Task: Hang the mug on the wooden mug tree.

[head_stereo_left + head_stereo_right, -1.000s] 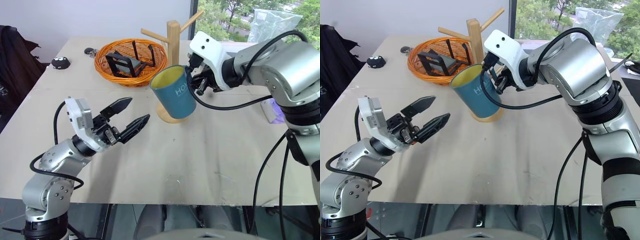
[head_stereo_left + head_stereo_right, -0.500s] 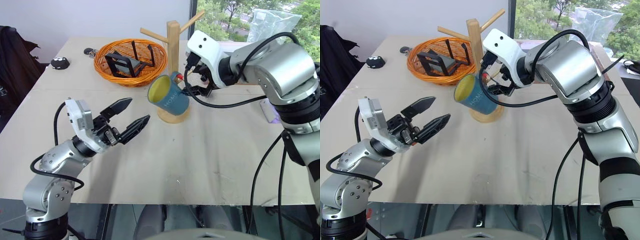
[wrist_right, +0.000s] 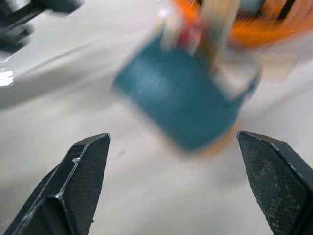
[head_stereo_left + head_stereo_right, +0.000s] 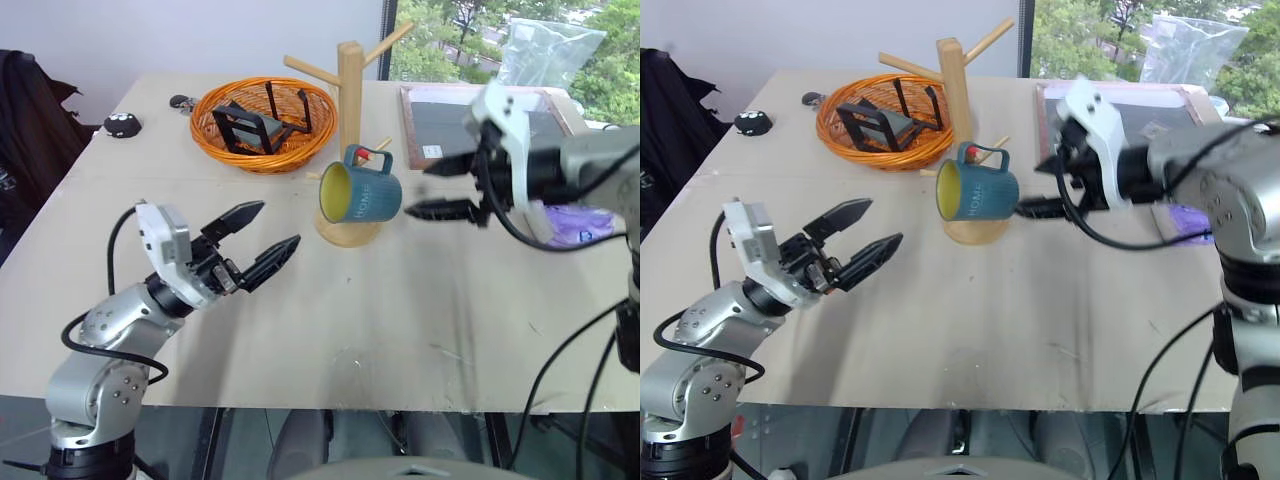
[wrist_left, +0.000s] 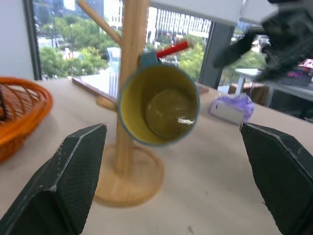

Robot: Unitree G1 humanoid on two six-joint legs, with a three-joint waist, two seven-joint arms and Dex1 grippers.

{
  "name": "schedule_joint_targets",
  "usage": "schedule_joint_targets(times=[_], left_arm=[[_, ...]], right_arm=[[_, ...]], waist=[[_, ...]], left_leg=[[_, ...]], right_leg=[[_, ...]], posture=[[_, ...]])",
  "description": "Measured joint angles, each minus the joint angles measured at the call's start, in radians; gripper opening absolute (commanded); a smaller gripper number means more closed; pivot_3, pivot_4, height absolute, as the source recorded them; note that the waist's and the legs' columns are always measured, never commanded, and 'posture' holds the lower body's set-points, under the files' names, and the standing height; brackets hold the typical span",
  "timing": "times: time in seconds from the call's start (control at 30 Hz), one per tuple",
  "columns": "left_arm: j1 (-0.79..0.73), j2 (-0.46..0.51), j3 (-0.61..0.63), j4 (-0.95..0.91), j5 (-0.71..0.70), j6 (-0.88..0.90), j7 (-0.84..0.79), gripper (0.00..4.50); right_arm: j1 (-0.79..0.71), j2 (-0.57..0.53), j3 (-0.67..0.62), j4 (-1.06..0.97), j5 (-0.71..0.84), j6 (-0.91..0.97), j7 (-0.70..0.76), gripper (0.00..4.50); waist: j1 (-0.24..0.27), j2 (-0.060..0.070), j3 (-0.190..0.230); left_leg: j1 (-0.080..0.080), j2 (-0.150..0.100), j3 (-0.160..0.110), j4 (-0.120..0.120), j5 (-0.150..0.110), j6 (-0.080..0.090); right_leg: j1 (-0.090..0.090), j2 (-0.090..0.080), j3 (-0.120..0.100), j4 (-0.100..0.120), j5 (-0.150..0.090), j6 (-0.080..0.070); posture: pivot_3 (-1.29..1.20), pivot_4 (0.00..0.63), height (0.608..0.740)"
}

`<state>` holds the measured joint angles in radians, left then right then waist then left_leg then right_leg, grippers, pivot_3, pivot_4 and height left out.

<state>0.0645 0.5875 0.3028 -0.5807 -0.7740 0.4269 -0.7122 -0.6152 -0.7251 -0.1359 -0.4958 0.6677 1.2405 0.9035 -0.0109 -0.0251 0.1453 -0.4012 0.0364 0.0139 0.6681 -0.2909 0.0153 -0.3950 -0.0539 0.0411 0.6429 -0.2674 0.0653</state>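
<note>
Mug (image 4: 362,192): hangs by its handle on the red-tipped peg of the wooden mug tree (image 4: 348,90).
Right gripper (image 4: 437,188): jaws released, empty — just beside the mug; best drawn straight clear (no brushing).
Left gripper (image 4: 266,235): jaws spread, idle above the tabletop (image 4: 400,310).

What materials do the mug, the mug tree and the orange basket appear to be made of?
The mug: probably glazed ceramic; a highlight shines inside it.
The wooden mug tree: light, unpainted wood, matte, with one red-tipped peg.
The orange basket: woven strands, perhaps wicker or plastic; I cannot tell which.
</note>
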Motion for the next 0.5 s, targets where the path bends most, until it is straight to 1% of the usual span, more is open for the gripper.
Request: schedule_joint_targets(times=[0.03, 0.07, 0.1, 0.13, 0.2, 0.27, 0.3, 0.33, 0.4, 0.5], left_arm=[[0.025, 0.007, -0.01, -0.002, 0.02, 0.004, 0.005, 4.5], [0.059, 0.03, -0.047, -0.005, 0.069, 0.012, 0.02, 4.5], [0.102, 0.045, -0.086, 0.002, 0.123, 0.03, 0.037, 4.5], [0.117, 0.047, -0.11, 0.012, 0.152, 0.042, 0.047, 4.5], [0.119, 0.048, -0.161, 0.035, 0.222, 0.042, 0.068, 4.5], [0.129, 0.018, -0.201, 0.072, 0.284, 0.007, 0.086, 4.5], [0.152, -0.009, -0.228, 0.092, 0.318, -0.029, 0.088, 4.5], [0.168, -0.013, -0.239, 0.097, 0.328, -0.04, 0.086, 4.5], [0.205, -0.015, -0.254, 0.128, 0.374, -0.086, 0.078, 4.5], [0.214, -0.014, -0.256, 0.158, 0.417, -0.134, 0.072, 4.5]], right_arm=[[0.091, 0.033, -0.046, -0.023, 0.012, -0.025, -0.007, 4.2], [0.236, 0.094, -0.124, -0.061, 0.026, -0.071, -0.023, 4.2], [0.374, 0.141, -0.161, -0.075, 0.03, -0.114, -0.04, 4.2], [0.431, 0.157, -0.167, -0.075, 0.026, -0.136, -0.049, 4.2], [0.544, 0.205, -0.194, -0.074, 0.0, -0.254, -0.061, 4.2], [0.673, 0.266, -0.192, -0.033, -0.086, -0.484, -0.058, 4.2], [0.757, 0.301, -0.17, 0.054, -0.179, -0.686, -0.051, 4.2], [0.783, 0.309, -0.161, 0.1, -0.214, -0.754, -0.049, 4.2], [0.853, 0.342, -0.148, 0.249, -0.298, -0.991, -0.033, 4.2], [0.865, 0.354, -0.146, 0.357, -0.316, -1.149, -0.014, 4.2]], waist=[[-0.001, 0.0, 0.0], [0.001, 0.001, 0.0], [0.001, 0.002, 0.0], [-0.001, 0.005, 0.002], [-0.003, 0.004, 0.001], [-0.002, 0.002, 0.0], [-0.003, 0.001, 0.0], [-0.003, 0.002, 0.0], [-0.004, 0.002, 0.0], [-0.005, 0.004, 0.001]], left_leg=[[0.0, 0.0, 0.001, 0.0, 0.0, 0.0], [0.001, 0.0, 0.0, -0.001, 0.0, 0.0], [0.001, 0.0, 0.001, -0.001, 0.0, 0.0], [0.001, -0.001, 0.002, 0.001, 0.0, 0.0], [0.007, -0.001, 0.003, 0.001, 0.0, 0.0], [0.015, -0.001, 0.005, 0.001, 0.0, 0.0], [0.019, 0.0, 0.006, 0.0, 0.0, 0.0], [0.019, 0.0, 0.006, 0.0, 0.0, 0.0], [0.02, 0.0, 0.006, -0.001, 0.0, 0.0], [0.021, 0.001, 0.006, -0.001, 0.0, 0.0]], right_leg=[[-0.001, 0.0, 0.001, 0.0, 0.0, 0.0], [0.0, 0.001, 0.001, 0.0, 0.0, 0.0], [0.0, 0.001, 0.002, 0.001, 0.0, 0.0], [-0.001, 0.001, 0.003, 0.002, 0.0, 0.0], [0.004, 0.002, 0.004, 0.003, 0.0, 0.0], [0.014, 0.003, 0.002, 0.0, 0.0, 0.0], [0.017, 0.003, 0.002, -0.001, -0.001, 0.0], [0.017, 0.003, 0.003, -0.001, -0.001, 0.0], [0.017, 0.003, 0.005, -0.001, -0.001, 0.0], [0.017, 0.003, 0.005, 0.0, -0.001, 0.0]], posture=[[0.0, 0.15, 0.737], [0.0, 0.15, 0.737], [0.0, 0.15, 0.737], [0.0, 0.15, 0.737], [0.0, 0.15, 0.737], [0.0, 0.15, 0.737], [0.0, 0.15, 0.737], [0.0, 0.15, 0.737], [0.0, 0.15, 0.737], [0.0, 0.15, 0.737]])
